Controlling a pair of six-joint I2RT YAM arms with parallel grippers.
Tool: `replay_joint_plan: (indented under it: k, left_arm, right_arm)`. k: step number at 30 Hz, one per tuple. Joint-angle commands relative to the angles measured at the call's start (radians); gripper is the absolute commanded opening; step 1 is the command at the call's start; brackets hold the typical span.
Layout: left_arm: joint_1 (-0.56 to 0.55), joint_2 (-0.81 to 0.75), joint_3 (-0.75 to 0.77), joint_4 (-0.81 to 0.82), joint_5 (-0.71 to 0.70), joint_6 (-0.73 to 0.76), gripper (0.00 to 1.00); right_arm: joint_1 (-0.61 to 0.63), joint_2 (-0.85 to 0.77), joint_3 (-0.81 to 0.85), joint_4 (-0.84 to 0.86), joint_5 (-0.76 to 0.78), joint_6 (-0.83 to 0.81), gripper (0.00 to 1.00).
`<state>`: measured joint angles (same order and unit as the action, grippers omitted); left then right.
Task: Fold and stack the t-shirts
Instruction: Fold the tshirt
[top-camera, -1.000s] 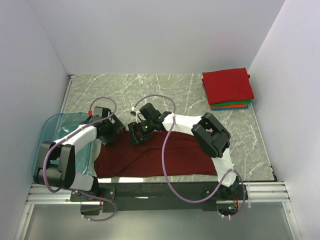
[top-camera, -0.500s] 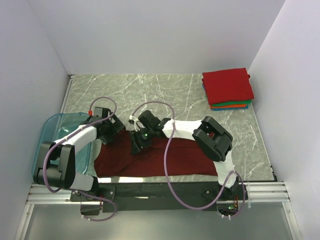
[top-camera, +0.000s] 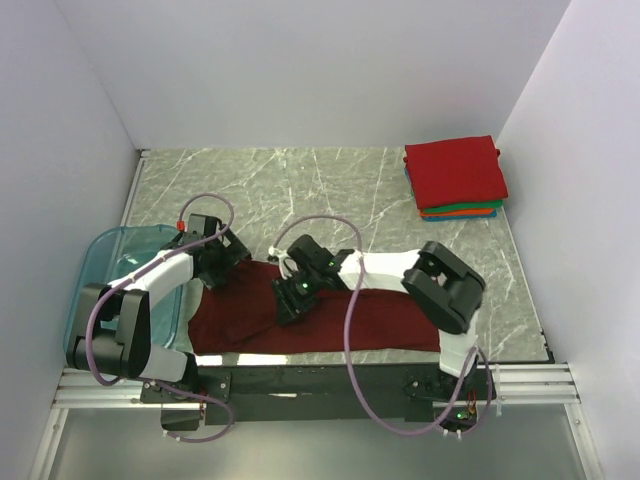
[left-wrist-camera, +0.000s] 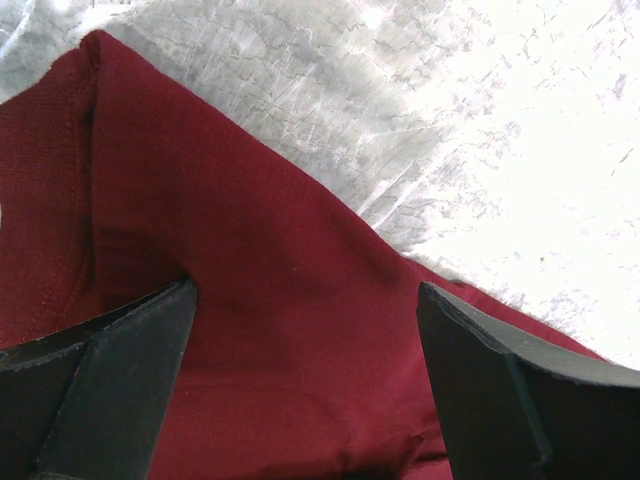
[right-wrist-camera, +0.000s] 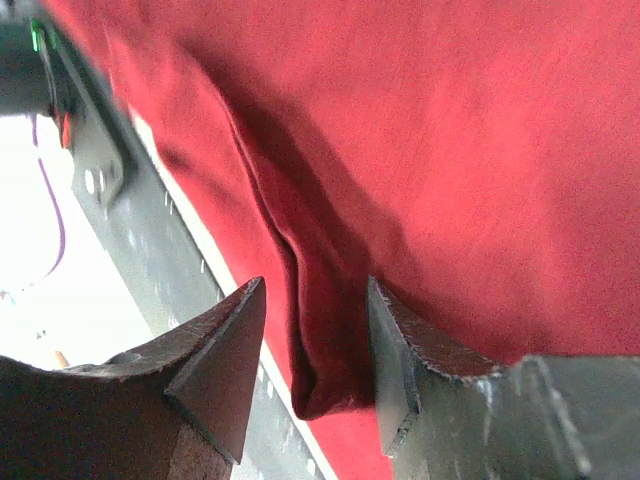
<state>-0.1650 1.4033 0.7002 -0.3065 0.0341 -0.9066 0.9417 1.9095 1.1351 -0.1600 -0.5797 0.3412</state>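
The right gripper (top-camera: 290, 305) (right-wrist-camera: 315, 290) stands astride a raised fold of the dark maroon cloth t-shirt (top-camera: 390, 315) (right-wrist-camera: 480, 150), its jaws part-way apart.
In the right wrist view the ridge of cloth runs up between the two fingers, and a sliver of gap shows between it and one finger, so no firm pinch is visible. The left gripper (top-camera: 215, 262) (left-wrist-camera: 305, 300) gapes wide over the shirt's far-left edge with nothing in it. The shirt lies spread flat along the near edge of the grey-green marbled table (top-camera: 330, 180). A stack of folded t-shirts (top-camera: 455, 172), bright red on top with green, orange and blue edges beneath, sits at the far-right corner, well apart. A translucent teal plastic bin (top-camera: 110, 250) stands at the left.
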Motion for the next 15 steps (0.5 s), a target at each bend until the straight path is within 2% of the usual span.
replay_joint_plan:
  k: [1,10,14,15]
  left_arm:
    - [0.005,0.0,-0.021,-0.063,-0.031,0.015,1.0]
    - [0.005,-0.01,-0.013,-0.078,-0.031,0.023,0.99]
    - [0.004,-0.044,-0.007,-0.097,-0.054,0.026,1.0]
    - [0.002,-0.067,-0.005,-0.097,-0.05,0.026,1.0]
  right_arm:
    - [0.029,-0.128,-0.092,0.023,-0.023,-0.033,0.52]
    - [0.085,-0.363,-0.304,0.02,0.076,0.008,0.58]
    - [0.08,-0.458,-0.311,-0.042,0.223,0.053,0.64]
    - [0.077,-0.475,-0.293,-0.065,0.319,0.067,0.66]
